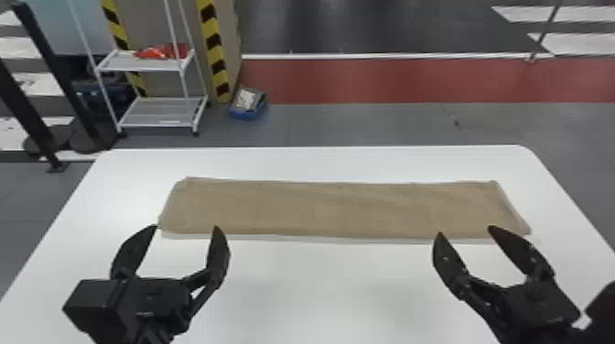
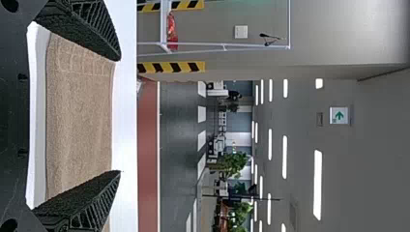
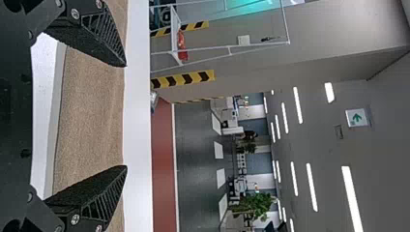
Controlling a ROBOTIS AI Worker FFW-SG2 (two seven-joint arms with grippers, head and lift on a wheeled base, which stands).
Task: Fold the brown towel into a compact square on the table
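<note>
Shortening the long strip looks like the job now: brown towel (image 1: 343,210) lies flat across the table (image 1: 320,292), long side left to right, short side near to far. Reads as lengthwise folding done, cross folds to go. Roughly midway, I'd say.

Left gripper (image 1: 186,226) spread wide, nothing between its fingers, at the towel's near edge by the near left corner. Right gripper (image 1: 465,230) also wide and empty, at the near edge, inboard of the near right corner.

How I'd do it: pick one short end and take it close to the corner, not mid-edge. Get a finger under the bottom layer, then close, so the whole stack comes up together. Paler material peeks out along the near side and right end, probably the underlayer; grab only the top and the stack shears apart.

Lift low, carry the end inward in a flat arc, set it down parallel to the long edges. One-corner grip will likely let the far corner lag and twist, so go slow and let it drape. Use the other gripper to pin the body lightly if the strip starts sliding.

Cloth looks thin and limp; don't press hard into the tabletop. Release fully before backing out, else the fingers drag the fold open. Square the edges last.
</note>
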